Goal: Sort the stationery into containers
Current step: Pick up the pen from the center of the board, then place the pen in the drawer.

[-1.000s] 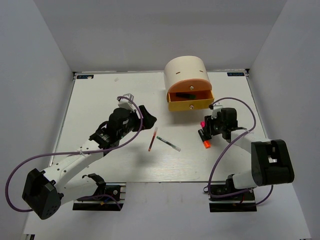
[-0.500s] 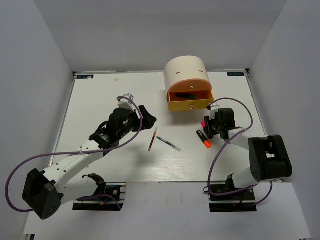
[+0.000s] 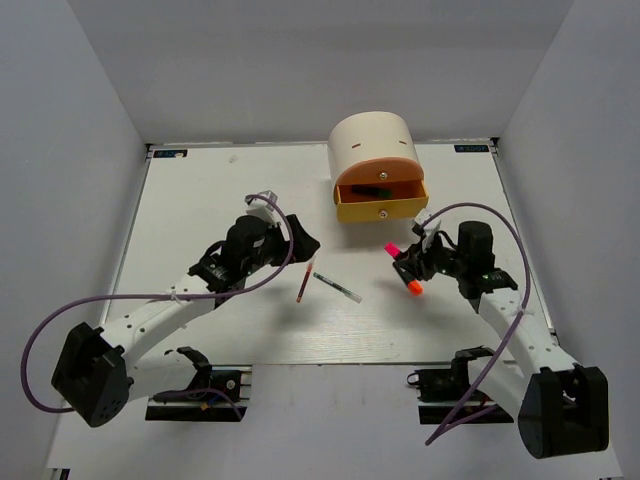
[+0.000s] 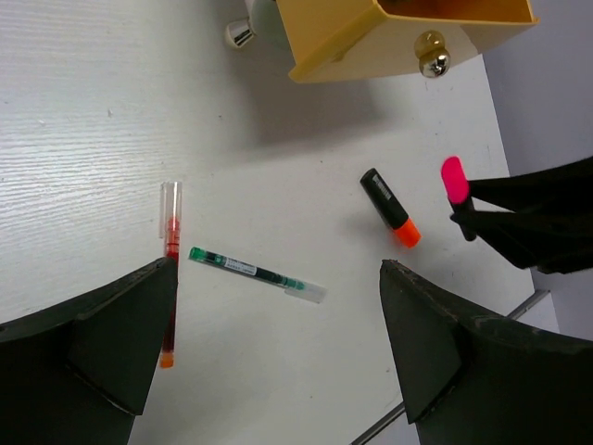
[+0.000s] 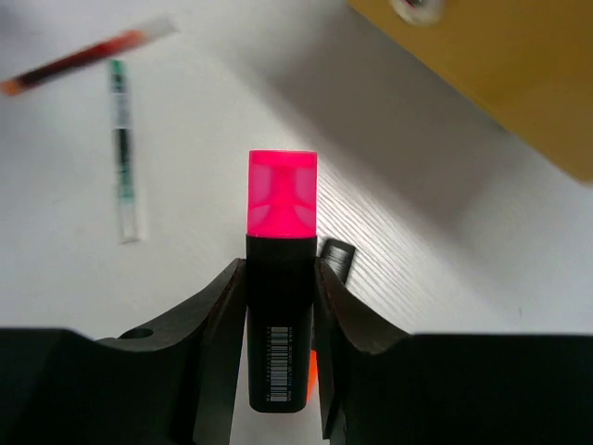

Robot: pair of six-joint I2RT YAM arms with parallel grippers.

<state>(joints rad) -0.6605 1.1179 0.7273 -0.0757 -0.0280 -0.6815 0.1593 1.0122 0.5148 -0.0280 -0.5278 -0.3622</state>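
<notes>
The cream organiser (image 3: 375, 140) stands at the back with its yellow drawer (image 3: 380, 208) pulled open under the orange front (image 3: 378, 172). My right gripper (image 3: 405, 256) is shut on the pink-capped highlighter (image 3: 393, 248) and holds it above the table, cap forward, in front of the drawer (image 5: 283, 195). The orange-capped highlighter (image 3: 409, 284) lies on the table just under it. The red pen (image 3: 304, 279) and clear pen (image 3: 337, 288) lie mid-table. My left gripper (image 3: 300, 240) is open and empty, hovering above both pens (image 4: 257, 273). The eraser is out of view.
The open yellow drawer (image 4: 371, 37) overhangs the table with its knob (image 4: 431, 54) facing forward; something dark lies inside it (image 3: 378, 190). A second knob (image 4: 239, 34) shows higher up. The table's front edge (image 3: 350, 362) is some way in front of the pens.
My right gripper has lifted the pink highlighter off the table and its arm has swung out to the right. The left gripper shifted slightly right. The pens and the orange highlighter have not moved.
</notes>
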